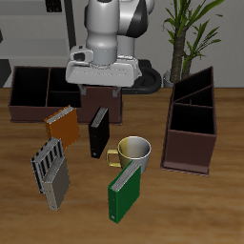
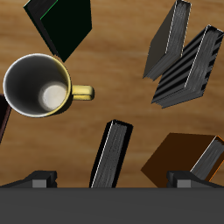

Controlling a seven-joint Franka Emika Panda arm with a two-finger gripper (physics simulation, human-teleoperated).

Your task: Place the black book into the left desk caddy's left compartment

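The black book point(image 1: 98, 133) stands upright near the middle of the table, between the orange book point(image 1: 62, 126) and the mug point(image 1: 135, 151). My gripper point(image 1: 103, 97) hangs open and empty above and slightly behind it. In the wrist view the black book point(image 2: 112, 156) lies between my two spread fingertips point(image 2: 39, 179), with the gripper point(image 2: 114, 180) open over its top edge and apart from it. The right desk caddy point(image 1: 195, 119) is the dark brown narrow box seen end-on. Its open sections run in depth, and nothing shows inside them.
A wide brown caddy point(image 1: 43, 91) stands at the back. A green book point(image 1: 124, 189) stands near the front edge by the yellow mug point(image 2: 37, 86). Grey striped books point(image 1: 50, 172) stand in front of the orange book. A potted plant point(image 1: 191, 29) is behind the narrow caddy.
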